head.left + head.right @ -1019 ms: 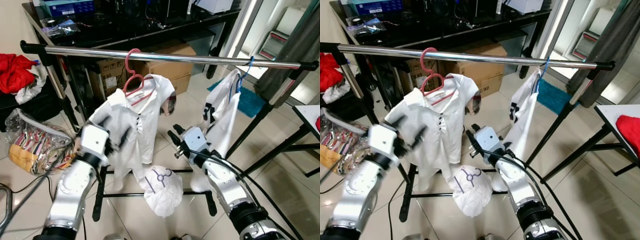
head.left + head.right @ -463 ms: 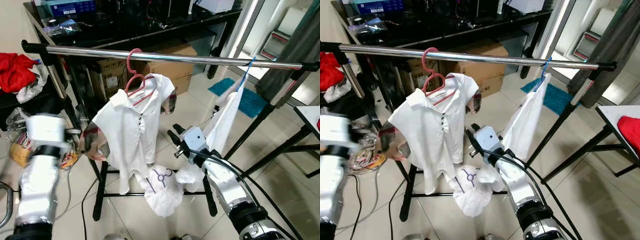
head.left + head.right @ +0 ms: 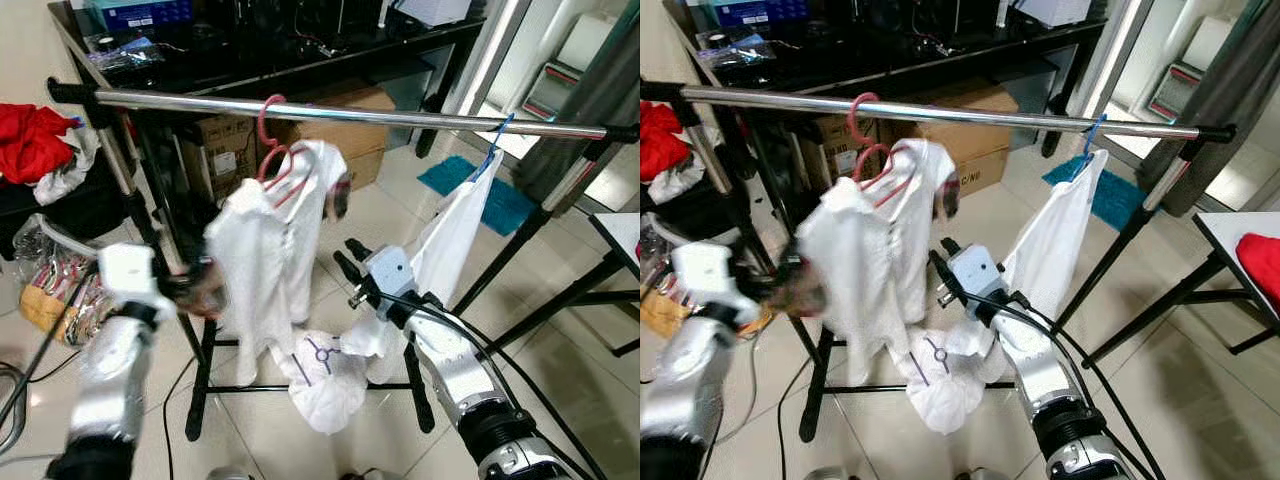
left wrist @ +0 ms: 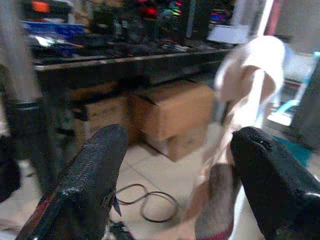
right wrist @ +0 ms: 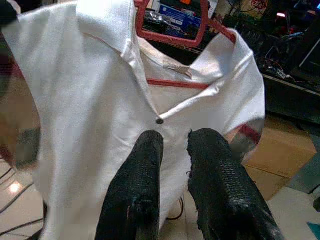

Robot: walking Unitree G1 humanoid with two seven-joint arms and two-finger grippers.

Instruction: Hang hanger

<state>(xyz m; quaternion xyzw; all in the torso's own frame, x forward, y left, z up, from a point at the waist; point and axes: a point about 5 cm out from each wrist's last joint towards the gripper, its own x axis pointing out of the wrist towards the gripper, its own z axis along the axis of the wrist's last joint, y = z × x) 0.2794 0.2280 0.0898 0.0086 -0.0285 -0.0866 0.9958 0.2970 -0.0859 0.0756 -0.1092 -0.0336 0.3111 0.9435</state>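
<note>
Pink hanger (image 3: 272,150) with white polo shirt (image 3: 262,262) hangs on the steel rail (image 3: 400,116), shirt now blurred, swung partly round since a moment ago. Left gripper (image 4: 175,175), fingers spread wide, has come back toward the shirt's sleeve. Right gripper (image 5: 172,170), fingers nearly closed and empty, stays below the rail facing the shirt.

Behind rail: brown cardboard boxes (image 3: 330,140) under black glossy desk (image 3: 300,60)
Far left: red crumpled cloth (image 3: 30,140)
Floor, right: teal mat (image 3: 505,205)

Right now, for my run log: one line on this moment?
pink hanger: on rail, carrying white shirt | left gripper: open beside shirt | right gripper: shut, facing shirt
</note>
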